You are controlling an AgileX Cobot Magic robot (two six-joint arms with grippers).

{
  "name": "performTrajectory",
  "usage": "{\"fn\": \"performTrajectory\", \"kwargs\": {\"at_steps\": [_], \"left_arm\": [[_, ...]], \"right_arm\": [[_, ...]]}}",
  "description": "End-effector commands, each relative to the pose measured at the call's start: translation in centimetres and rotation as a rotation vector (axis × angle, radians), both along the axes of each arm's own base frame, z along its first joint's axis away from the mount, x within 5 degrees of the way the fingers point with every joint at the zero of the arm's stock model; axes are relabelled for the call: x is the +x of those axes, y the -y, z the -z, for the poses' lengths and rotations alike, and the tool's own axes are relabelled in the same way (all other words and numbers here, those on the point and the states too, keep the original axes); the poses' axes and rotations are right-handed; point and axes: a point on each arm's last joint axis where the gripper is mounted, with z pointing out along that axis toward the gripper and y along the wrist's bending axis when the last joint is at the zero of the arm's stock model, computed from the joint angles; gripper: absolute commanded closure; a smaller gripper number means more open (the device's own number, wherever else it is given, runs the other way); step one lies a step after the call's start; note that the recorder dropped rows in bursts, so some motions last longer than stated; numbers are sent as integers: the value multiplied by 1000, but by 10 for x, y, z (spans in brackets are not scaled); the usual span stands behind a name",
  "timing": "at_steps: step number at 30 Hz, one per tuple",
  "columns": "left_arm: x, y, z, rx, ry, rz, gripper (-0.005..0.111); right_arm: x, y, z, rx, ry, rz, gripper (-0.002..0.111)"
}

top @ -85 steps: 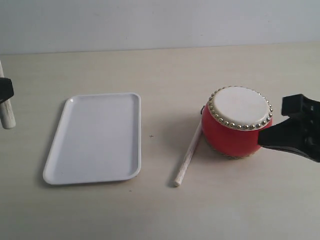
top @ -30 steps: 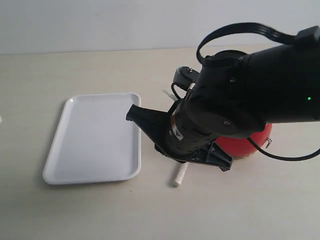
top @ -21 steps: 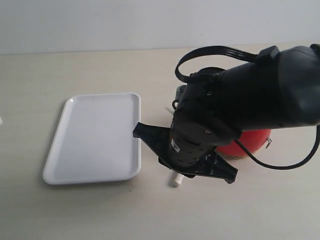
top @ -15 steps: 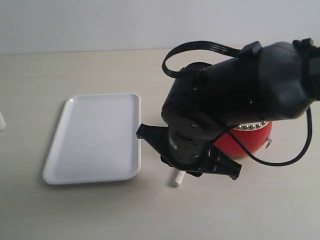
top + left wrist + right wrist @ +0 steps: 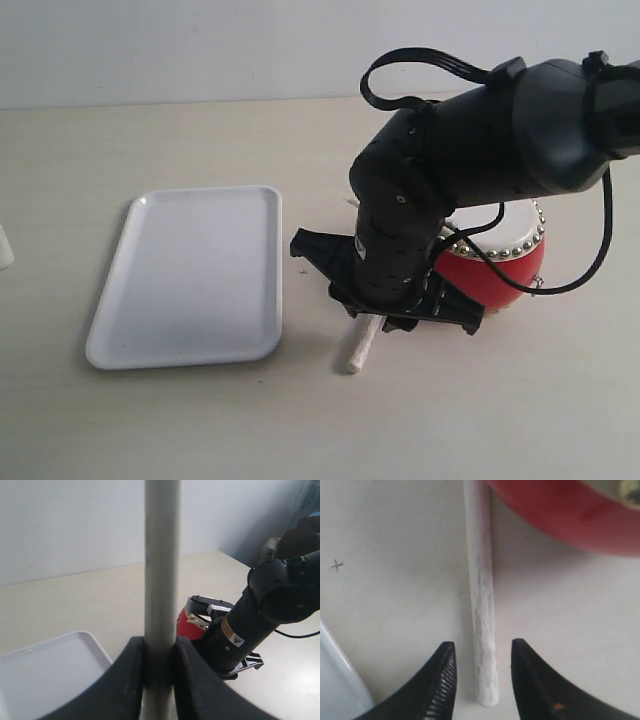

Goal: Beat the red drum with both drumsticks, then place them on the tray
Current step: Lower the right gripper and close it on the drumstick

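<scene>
The right jaws stand narrowly apart astride the drumstick point(image 5: 482, 595) on the bench point(image 5: 395, 540) beside the red drum point(image 5: 570, 515), seemingly not touching it. The left jaws clamp the other drumstick point(image 5: 161, 555).

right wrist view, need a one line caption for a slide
Open right end effector straddles a drumstick lying beside the red drum, not yet gripped.

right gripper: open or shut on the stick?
Open. The right gripper straddles the drumstick lying on the table, a gap showing either side.
</scene>
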Motion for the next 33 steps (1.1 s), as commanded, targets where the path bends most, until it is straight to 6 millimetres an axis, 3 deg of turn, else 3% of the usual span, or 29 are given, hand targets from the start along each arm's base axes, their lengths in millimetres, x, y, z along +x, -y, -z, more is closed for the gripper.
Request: {"fn": "performTrajectory", "kwargs": {"at_steps": [1,12,33], "left_arm": [[-1,0,-1,-4,8,6,107],[-1,0,0,0,3,5,107],[-1,0,0,0,3,5,107]], "right_arm": [[2,-1,7,-8,-15,-11,71],[4,-4,25,-9,-37,-12,71],[11,-3,40,0,-39,10,71]]}}
